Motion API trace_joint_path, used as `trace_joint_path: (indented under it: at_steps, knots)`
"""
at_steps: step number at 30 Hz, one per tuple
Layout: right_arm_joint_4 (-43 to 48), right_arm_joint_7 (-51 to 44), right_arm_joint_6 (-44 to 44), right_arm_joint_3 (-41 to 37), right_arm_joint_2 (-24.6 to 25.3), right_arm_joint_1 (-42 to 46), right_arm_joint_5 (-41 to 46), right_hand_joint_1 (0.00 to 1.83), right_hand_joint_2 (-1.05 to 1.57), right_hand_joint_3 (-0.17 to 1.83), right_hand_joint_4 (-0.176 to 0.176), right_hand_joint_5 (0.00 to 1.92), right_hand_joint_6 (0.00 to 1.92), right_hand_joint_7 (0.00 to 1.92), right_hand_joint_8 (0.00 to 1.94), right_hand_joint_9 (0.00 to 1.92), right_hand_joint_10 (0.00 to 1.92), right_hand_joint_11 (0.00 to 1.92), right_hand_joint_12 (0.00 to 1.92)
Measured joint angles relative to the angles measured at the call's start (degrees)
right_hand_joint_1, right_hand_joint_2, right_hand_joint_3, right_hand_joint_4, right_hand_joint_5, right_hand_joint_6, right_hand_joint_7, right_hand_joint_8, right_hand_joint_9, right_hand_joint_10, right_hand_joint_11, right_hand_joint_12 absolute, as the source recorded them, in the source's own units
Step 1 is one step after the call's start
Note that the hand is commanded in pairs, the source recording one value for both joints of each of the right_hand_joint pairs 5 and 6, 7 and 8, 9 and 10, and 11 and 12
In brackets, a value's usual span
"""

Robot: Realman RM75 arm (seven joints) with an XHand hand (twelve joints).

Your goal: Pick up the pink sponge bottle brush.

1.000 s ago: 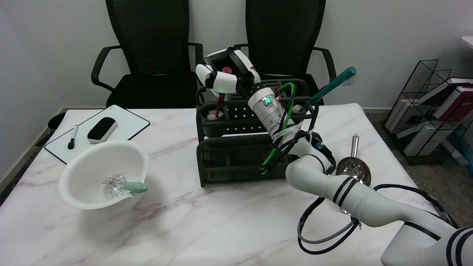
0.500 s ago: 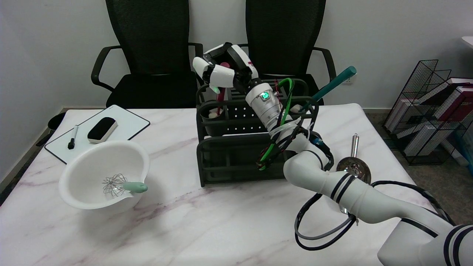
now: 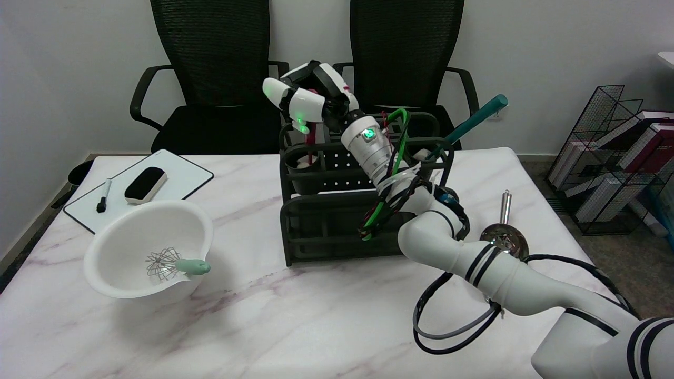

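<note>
Pink brush handle is gripped by closed fingers of the right hand; sponge head may be snagged in the black rack, tilting it.

white wall, two black office chairs

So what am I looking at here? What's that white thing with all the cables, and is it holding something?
That is a robot's right arm, steered by a person, seen from a camera above the table's near side. Its many-fingered hand is closed around the top of a pink bottle brush, whose pale sponge end sits in a cup at the back left of a black rack. A teal-handled tool leans out of the rack's right side. Also on the marble table: a white bowl with a whisk, a small whiteboard with an eraser and marker, and a metal scoop.
</note>
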State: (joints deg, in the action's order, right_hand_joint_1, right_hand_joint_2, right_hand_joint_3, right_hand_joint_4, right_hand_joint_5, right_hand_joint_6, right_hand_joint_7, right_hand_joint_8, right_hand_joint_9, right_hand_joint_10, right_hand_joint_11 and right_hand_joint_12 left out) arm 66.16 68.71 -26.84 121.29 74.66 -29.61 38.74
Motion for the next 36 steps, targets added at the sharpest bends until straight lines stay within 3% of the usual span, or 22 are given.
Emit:
trace_joint_path:
  at_steps: [8,36]
  knots:
    - [0.6,0.2,4.6,0.0,0.7,-1.0,0.0,0.95,1.54,0.53,0.0,1.92,1.92,1.92,1.92,1.92,1.92,1.92,1.92]
    - [4.7,0.4,13.3,-1.5,1.2,-4.1,1.6,0.97,1.57,0.45,0.0,1.92,1.92,1.92,1.92,1.92,1.92,1.92,1.92]
